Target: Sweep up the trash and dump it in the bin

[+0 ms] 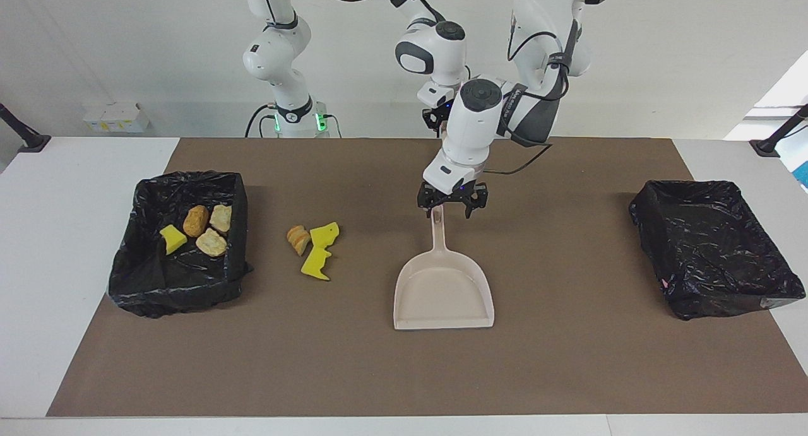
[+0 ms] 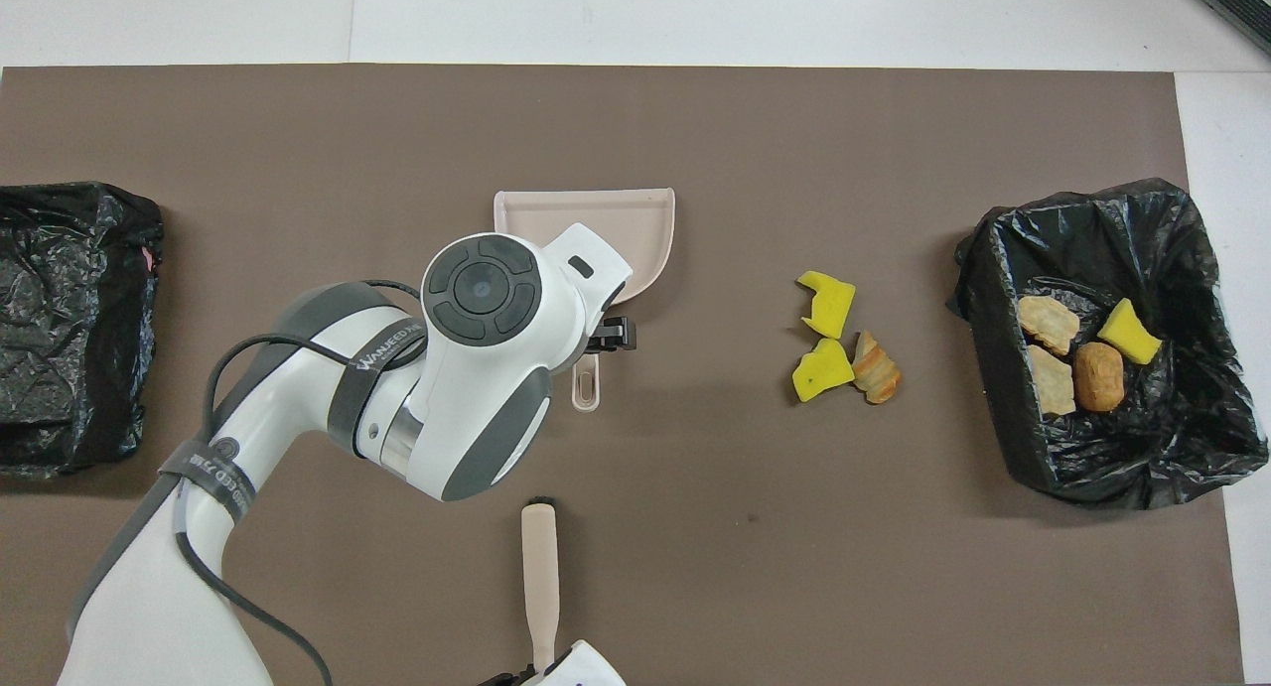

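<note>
Brown mat (image 1: 568, 360) over a white bench (image 1: 82, 171), pale wall at the robots' end.

Loose on the mat: three pieces of trash in a tight cluster, namely a golden roll (image 1: 298, 239), a yellow sponge piece (image 1: 324, 233) touching it, and a jagged yellow piece (image 1: 315, 265) just beside, a little farther from the robots. Placed between the dustpan (image 1: 442, 291) and the full bin (image 1: 180, 284), toward the right arm's end of the bench. About level with the pan's handle, but apart from it.

More trash already in that black-lined bin: three bread-like rolls (image 1: 196, 220) and one yellow piece (image 1: 172, 238). Second black-lined bin (image 1: 713, 247) at the left arm's end.

Left tool (image 1: 449, 212): spread, still high over the end of the dustpan's handle, not closed on it. Loose trash well apart from it, off toward the right arm's end.

Brush (image 2: 540, 577): flat on the mat, nearer to the robots than the dustpan, in line with its handle.

Right tool (image 1: 437, 117): at the brush's handle end, mostly hidden by the left arm. Partly spread; whether closing: cannot tell. Also well apart from the loose trash.
</note>
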### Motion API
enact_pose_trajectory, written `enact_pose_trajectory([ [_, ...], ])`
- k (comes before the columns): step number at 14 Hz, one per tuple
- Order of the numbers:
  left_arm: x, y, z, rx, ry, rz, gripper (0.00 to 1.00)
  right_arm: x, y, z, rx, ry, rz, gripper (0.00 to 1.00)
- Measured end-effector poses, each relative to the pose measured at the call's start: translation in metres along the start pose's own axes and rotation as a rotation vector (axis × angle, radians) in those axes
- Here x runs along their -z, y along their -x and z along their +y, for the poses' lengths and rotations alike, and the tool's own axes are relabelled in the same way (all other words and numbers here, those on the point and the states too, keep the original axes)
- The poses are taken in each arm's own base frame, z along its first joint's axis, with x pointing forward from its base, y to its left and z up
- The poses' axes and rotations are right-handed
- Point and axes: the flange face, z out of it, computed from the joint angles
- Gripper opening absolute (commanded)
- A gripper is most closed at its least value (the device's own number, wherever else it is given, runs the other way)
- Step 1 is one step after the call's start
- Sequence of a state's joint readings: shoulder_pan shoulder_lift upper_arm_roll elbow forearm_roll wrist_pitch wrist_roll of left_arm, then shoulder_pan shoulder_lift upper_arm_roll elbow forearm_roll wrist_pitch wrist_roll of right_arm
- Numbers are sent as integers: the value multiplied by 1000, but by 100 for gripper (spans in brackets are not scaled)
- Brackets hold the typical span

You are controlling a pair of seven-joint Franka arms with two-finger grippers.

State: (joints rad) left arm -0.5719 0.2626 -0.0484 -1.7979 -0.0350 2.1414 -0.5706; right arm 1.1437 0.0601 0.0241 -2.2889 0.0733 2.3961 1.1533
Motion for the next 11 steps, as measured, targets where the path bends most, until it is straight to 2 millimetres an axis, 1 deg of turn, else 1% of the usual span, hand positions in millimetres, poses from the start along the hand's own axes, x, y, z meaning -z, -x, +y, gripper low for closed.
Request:
enact_pose_trajectory([
  [3, -18, 0, 7, -9, 8, 9, 100, 1, -6, 0, -16, 1, -1, 0],
  [4, -25, 1, 11, -16, 12, 14, 97, 3, -11, 1, -36, 9, -4, 0],
  [5, -34, 3, 16, -23, 13, 15, 91, 5, -19, 4, -54, 17, -7, 0],
  [6, -46, 5, 22, -33, 13, 11, 80, 10, -29, 8, -74, 25, -11, 0],
  [7, -57, 7, 26, -39, 11, 7, 72, 14, -39, 14, -98, 35, -15, 0],
  [8, -64, 8, 27, -42, 10, 5, 67, 20, -52, 23, -120, 51, -22, 0],
  [9, -69, 7, 28, -41, 10, 5, 64, 28, -66, 35, -129, 70, -34, 0],
  [11, -68, 3, 24, -33, 9, 11, 53, 51, -95, 66, -126, 101, -60, 0],
])
